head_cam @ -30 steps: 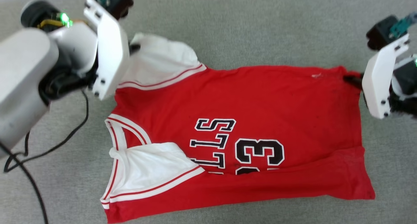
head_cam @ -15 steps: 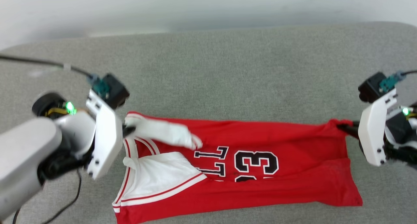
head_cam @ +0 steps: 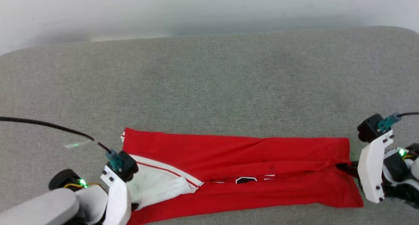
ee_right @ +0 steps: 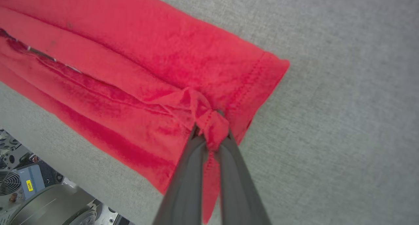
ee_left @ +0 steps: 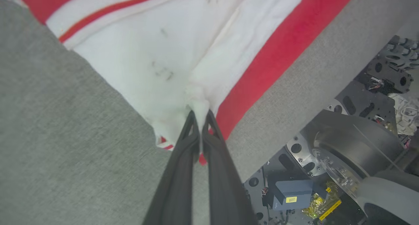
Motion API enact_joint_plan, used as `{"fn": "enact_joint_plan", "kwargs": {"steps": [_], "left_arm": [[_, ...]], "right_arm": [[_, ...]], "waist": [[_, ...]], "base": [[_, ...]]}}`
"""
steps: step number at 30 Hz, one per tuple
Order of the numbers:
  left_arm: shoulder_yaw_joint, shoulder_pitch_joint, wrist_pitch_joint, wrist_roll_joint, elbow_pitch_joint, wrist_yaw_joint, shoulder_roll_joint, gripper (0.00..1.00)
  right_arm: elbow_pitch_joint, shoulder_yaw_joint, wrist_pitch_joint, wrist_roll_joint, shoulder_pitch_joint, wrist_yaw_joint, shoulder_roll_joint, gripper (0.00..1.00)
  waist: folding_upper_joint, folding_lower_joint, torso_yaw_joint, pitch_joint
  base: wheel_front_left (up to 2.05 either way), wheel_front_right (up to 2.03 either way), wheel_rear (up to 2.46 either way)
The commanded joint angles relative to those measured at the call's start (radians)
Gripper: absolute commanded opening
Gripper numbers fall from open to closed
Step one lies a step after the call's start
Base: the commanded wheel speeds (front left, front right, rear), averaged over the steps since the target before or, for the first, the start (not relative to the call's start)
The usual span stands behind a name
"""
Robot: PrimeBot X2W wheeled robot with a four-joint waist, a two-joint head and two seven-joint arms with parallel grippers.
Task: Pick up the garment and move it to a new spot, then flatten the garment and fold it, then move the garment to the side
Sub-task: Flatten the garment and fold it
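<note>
While the red basketball jersey lies doubled lengthwise along the near edge of the grey fabric-covered counter, the head view puts the left hand at its shoulder end and the right hand at the opposite end. In the left wrist view, that hand is pressed together on a tuft of white cloth. In the right wrist view, the other pinches a bunch of red hem. For a clean fold, I judge both should lower evenly, cloth taut between them, aligning edges before letting go.
</note>
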Motion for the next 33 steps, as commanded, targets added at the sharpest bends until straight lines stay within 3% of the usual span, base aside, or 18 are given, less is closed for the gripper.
{"fn": "enact_joint_plan", "kwargs": {"steps": [1, 5, 6, 7, 8, 12, 15, 18, 23, 29, 33], "left_arm": [[0.001, 0.015, -0.001, 0.001, 0.007, 0.003, -0.012, 0.0], [0.001, 0.045, -0.015, 0.012, 0.049, 0.008, -0.043, 0.0], [0.001, 0.045, -0.02, 0.018, 0.058, 0.012, -0.047, 0.47], [0.002, 0.041, -0.028, 0.031, 0.06, 0.011, -0.048, 1.0], [0.007, 0.034, -0.043, 0.04, 0.06, 0.012, -0.049, 1.0], [0.032, 0.019, -0.106, 0.072, 0.031, 0.035, -0.034, 1.0], [0.073, 0.019, -0.2, 0.102, -0.011, 0.082, -0.021, 1.0], [0.109, 0.045, -0.311, 0.154, -0.03, 0.168, -0.007, 1.0], [0.164, 0.095, -0.5, 0.221, -0.028, 0.336, -0.033, 1.0], [0.242, 0.174, -0.723, 0.252, 0.007, 0.519, -0.096, 1.0], [0.314, 0.235, -0.78, 0.278, 0.024, 0.612, -0.143, 1.0]], "right_arm": [[0.009, 0.007, -0.003, 0.001, 0.02, 0.0, 0.012, 0.0], [0.044, 0.029, -0.008, -0.003, 0.037, 0.0, 0.038, 0.0], [0.05, 0.031, -0.011, 0.002, 0.04, 0.0, 0.045, 0.0], [0.05, 0.029, -0.02, 0.008, 0.04, 0.0, 0.05, 0.05], [0.048, 0.024, -0.031, 0.008, 0.038, 0.0, 0.05, 1.0], [-0.001, 0.005, -0.072, 0.017, 0.032, 0.0, 0.016, 1.0], [-0.058, -0.024, -0.114, 0.03, 0.041, 0.0, -0.019, 1.0], [-0.105, -0.084, -0.181, 0.057, 0.056, 0.0, -0.056, 1.0], [-0.095, -0.187, -0.279, 0.106, 0.116, 0.0, -0.095, 1.0], [-0.017, -0.27, -0.319, 0.203, 0.207, 0.0, -0.071, 1.0], [0.023, -0.296, -0.312, 0.266, 0.257, 0.0, -0.048, 1.0]], "waist": [[0.0, 0.0001, -0.001, 0.004], [0.0, 0.0001, -0.001, 0.007], [0.0, 0.0001, -0.002, 0.005], [0.0, 0.0001, -0.002, 0.002], [0.0, 0.0001, -0.001, -0.004], [0.0, 0.0001, 0.002, -0.03], [0.0, 0.0001, 0.004, -0.045], [0.0, 0.0001, 0.005, -0.05], [0.0, 0.0001, 0.008, -0.045], [0.0, 0.0001, 0.015, -0.029], [0.0, 0.0001, 0.026, -0.017]], "base": [[0.0, 0.0, 0.0], [0.0, 0.0, 0.0], [0.0, 0.0, 0.0], [0.0, 0.0, 0.0], [0.0, 0.0, 0.0], [0.0, 0.0, 0.0], [0.0, 0.0, 0.0], [0.0, 0.0, 0.0], [0.0, 0.0, 0.0], [0.0, 0.0, 0.0], [0.0, 0.0, 0.0]]}}
